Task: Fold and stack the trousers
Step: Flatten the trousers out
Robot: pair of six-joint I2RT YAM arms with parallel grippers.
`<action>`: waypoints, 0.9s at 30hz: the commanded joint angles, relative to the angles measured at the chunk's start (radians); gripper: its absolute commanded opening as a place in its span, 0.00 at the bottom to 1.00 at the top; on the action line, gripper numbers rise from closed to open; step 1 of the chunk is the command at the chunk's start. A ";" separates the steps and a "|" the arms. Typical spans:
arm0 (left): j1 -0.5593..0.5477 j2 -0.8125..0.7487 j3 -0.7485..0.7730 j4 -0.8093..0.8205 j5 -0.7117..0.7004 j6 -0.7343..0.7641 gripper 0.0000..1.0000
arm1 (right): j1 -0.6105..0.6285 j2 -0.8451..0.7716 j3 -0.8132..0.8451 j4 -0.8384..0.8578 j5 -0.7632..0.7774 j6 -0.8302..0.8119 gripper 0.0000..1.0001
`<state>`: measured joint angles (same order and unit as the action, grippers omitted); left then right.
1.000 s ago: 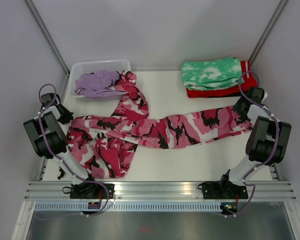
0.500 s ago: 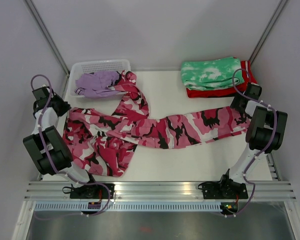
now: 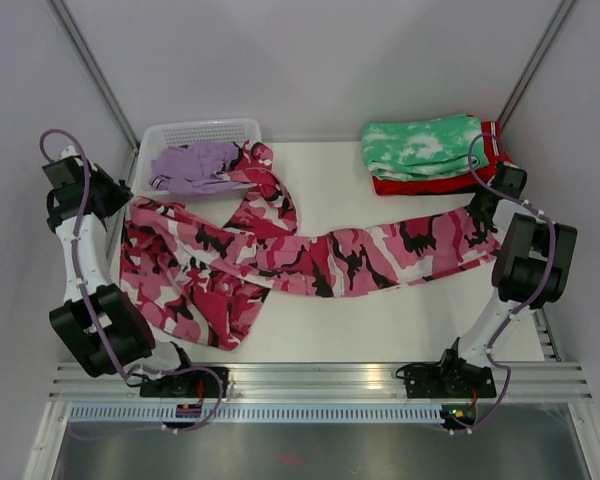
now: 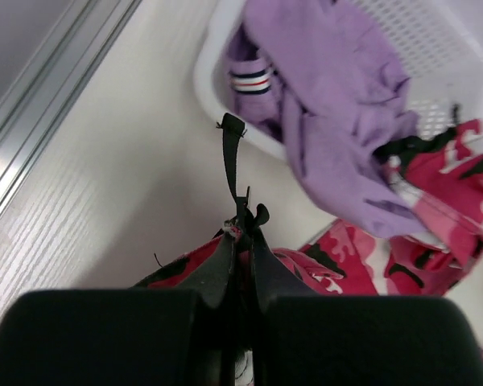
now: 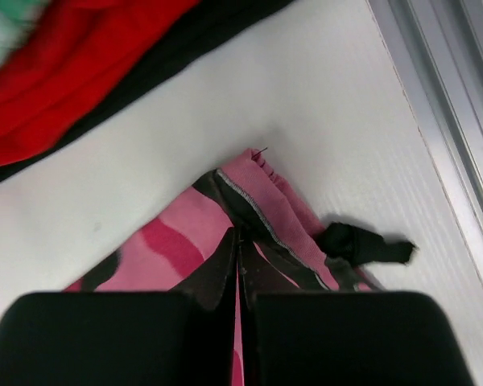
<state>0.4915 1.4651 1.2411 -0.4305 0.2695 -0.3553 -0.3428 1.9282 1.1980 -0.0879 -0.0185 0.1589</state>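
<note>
White laminate table (image 3: 380, 320) carries everything. Pink, white and black camouflage fabric trousers (image 3: 310, 255) are the largest item on it, stretched across the middle from 9 o'clock to 3 o'clock in the overhead view. Their wider part is bunched toward 8 o'clock, and one leg curls up to the basket at 11 o'clock.

That white perforated plastic basket (image 3: 200, 127) sits at 11 o'clock and holds the plain lilac purple fabric trousers (image 3: 190, 165), crumpled, with part draped over its near rim. At 1 o'clock a folded green-and-white tie-dye garment (image 3: 420, 145) lies on top of a folded red garment (image 3: 430, 185).

The left gripper (image 4: 241, 233), at 9 o'clock, has its fingers pressed together on a corner of the camouflage trousers, from which a black cord (image 4: 233, 157) sticks up toward the basket.

The right gripper (image 5: 240, 241), at 3 o'clock just below the red garment, is likewise pinched on the opposite end of the camouflage trousers, a stitched pink edge beside a knotted black cord end (image 5: 362, 244).
</note>
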 commanded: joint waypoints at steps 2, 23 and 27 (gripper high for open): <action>0.001 -0.164 0.168 -0.019 0.077 0.038 0.02 | -0.001 -0.260 -0.021 0.079 -0.107 0.067 0.00; -0.200 -0.364 0.945 0.246 0.569 -0.688 0.02 | 0.034 -1.023 0.121 -0.141 -0.164 0.292 0.00; -0.203 -0.397 1.009 0.012 0.438 -0.581 0.02 | 0.036 -1.002 0.158 -0.096 -0.199 0.271 0.00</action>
<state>0.2920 1.0760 2.2158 -0.3660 0.7662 -0.8719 -0.3069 0.9073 1.3155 -0.2070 -0.1837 0.4221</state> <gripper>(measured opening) 0.050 0.003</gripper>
